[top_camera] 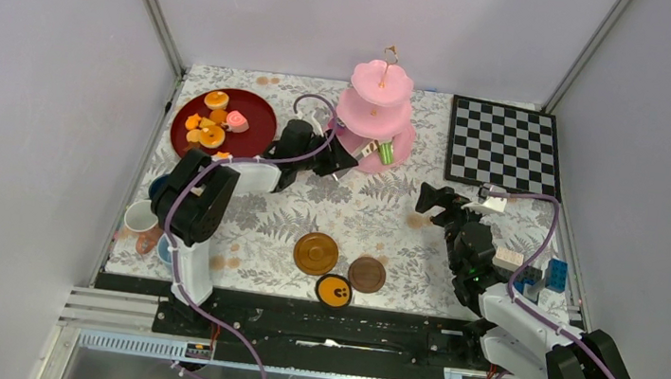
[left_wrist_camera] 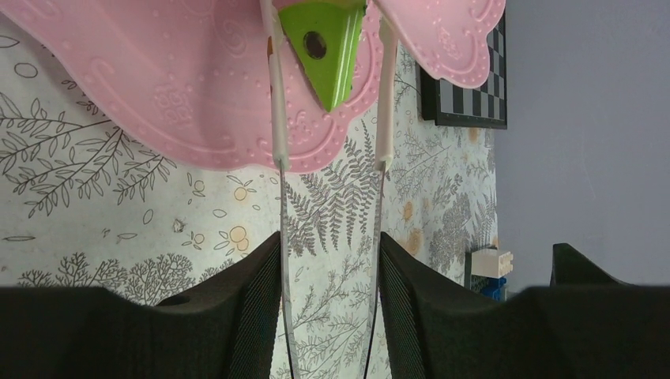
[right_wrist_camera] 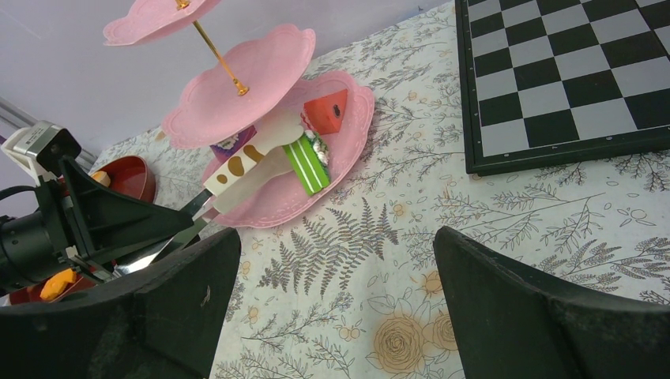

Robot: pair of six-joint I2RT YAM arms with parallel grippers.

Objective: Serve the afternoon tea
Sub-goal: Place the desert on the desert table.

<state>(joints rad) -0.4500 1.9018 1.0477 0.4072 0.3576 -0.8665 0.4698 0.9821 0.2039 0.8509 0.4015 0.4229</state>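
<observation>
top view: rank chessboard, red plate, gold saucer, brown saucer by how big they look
1. chessboard
2. red plate
3. gold saucer
4. brown saucer, only slightly smaller than the gold one

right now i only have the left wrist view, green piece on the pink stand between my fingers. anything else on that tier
observer: Yes. An orange-red wedge pastry lies on the bottom tier, just beyond the green pastry.
operator: anything under the middle tier
observer: A purple pastry sits on that same bottom tier, tucked under the middle tier.
operator: where is the right hand
observer: The right hand hovers open and empty over the tablecloth, to the right of the bottom tier and near the chessboard.
</observation>
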